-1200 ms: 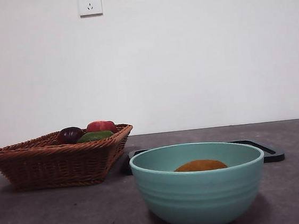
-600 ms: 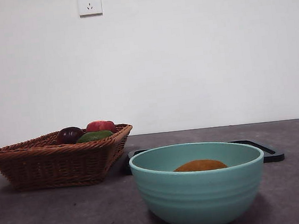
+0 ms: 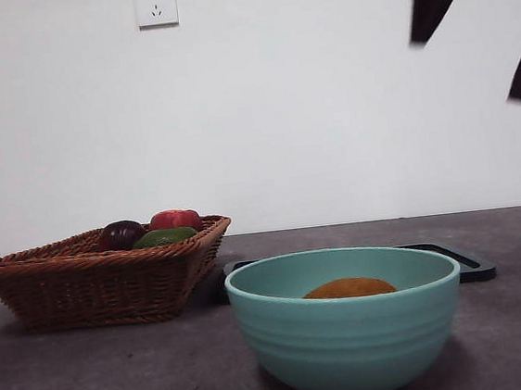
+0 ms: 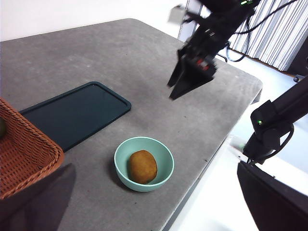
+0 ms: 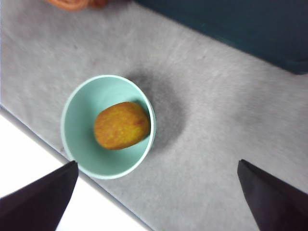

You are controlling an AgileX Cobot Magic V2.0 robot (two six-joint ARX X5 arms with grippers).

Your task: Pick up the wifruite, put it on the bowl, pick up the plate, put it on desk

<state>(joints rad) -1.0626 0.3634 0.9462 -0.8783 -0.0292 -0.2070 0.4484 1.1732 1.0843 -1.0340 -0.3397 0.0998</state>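
Front view: wifruite lies in bowl on worktop. My right jaws hang apart above it, empty; left jaws also wide, holding nothing.

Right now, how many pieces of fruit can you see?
4: the wifruite in the bowl; a purple fruit, red fruit and green fruit in the basket, which may hide more.

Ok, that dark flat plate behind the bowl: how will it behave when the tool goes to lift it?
The plate looks thin, flat and rigid, so it likely stays stiff but offers only its low raised rim to pinch. Its smooth surface may be slippery. Lying flush on the desk, it would probably slide rather than tip if pushed. It sits near the basket.
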